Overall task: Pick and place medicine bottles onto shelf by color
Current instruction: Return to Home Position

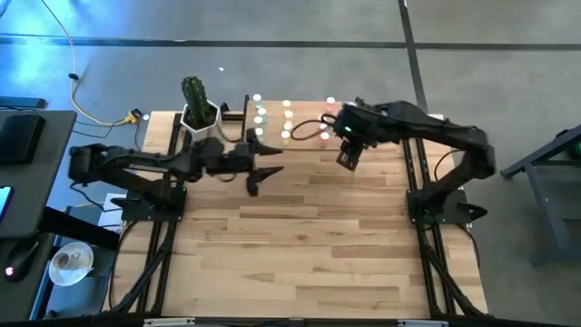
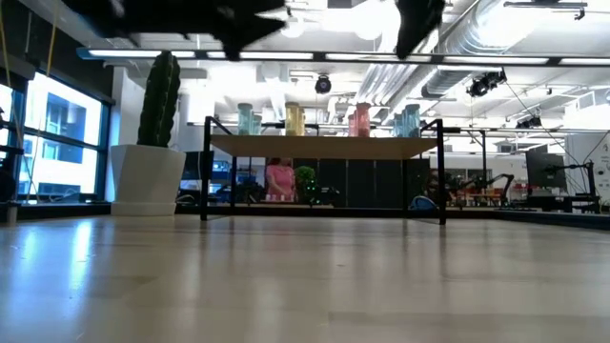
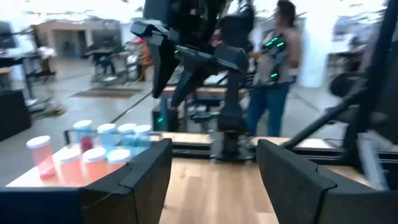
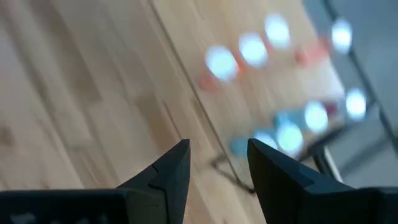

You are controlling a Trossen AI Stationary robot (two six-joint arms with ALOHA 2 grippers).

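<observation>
My left gripper (image 1: 263, 175) hangs above the bare table (image 1: 309, 254), fingers spread, nothing between them. My right gripper (image 1: 347, 160) hovers with its fingers apart too, also empty. Just beyond both, toward the table's far edge, stands the shelf (image 2: 324, 147). My left is before its left end and my right before its right. The medicine bottles (image 2: 360, 119) stand upright on top, grouped pale blue, yellow, pink-red, teal. A cactus pot (image 1: 201, 115) sits beside the shelf's left end. A person (image 3: 277, 68) stands beyond.
</observation>
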